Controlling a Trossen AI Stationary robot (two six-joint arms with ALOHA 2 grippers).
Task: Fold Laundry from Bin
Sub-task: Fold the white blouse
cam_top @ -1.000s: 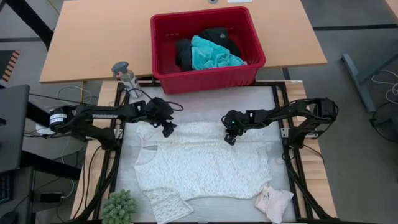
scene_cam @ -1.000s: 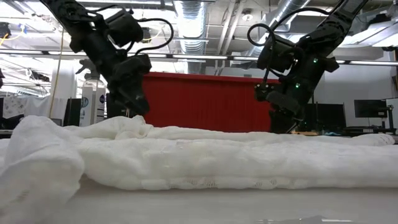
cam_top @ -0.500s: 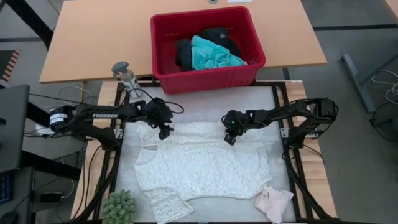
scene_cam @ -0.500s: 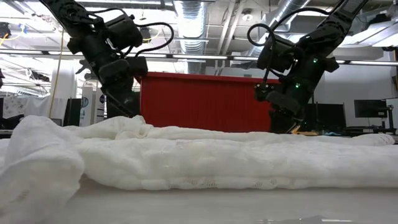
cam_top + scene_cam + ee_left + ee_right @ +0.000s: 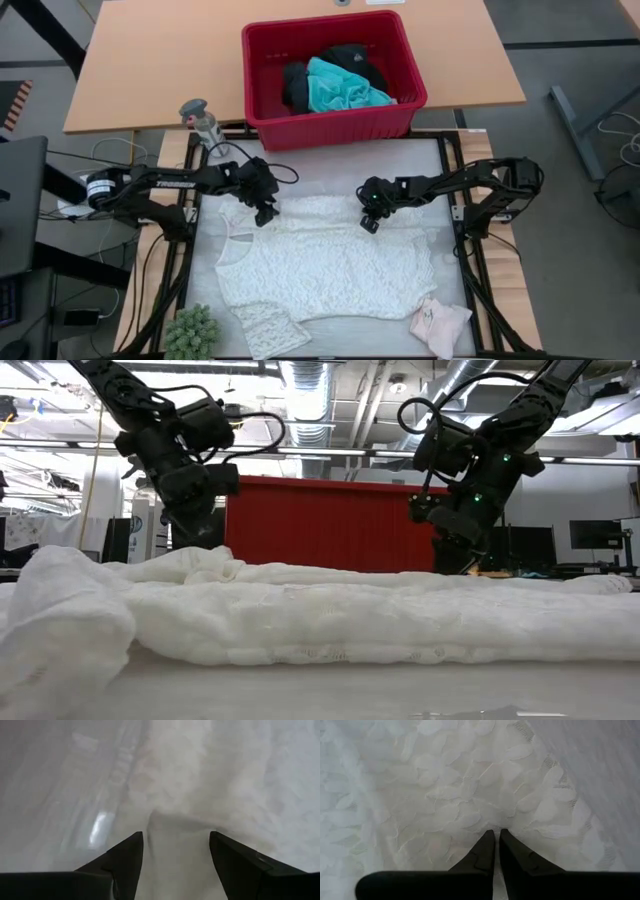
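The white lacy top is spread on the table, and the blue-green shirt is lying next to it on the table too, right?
Not quite. The white lacy top is spread on the table, but the high view shows the blue-green shirt is in the red bin, not on the table.
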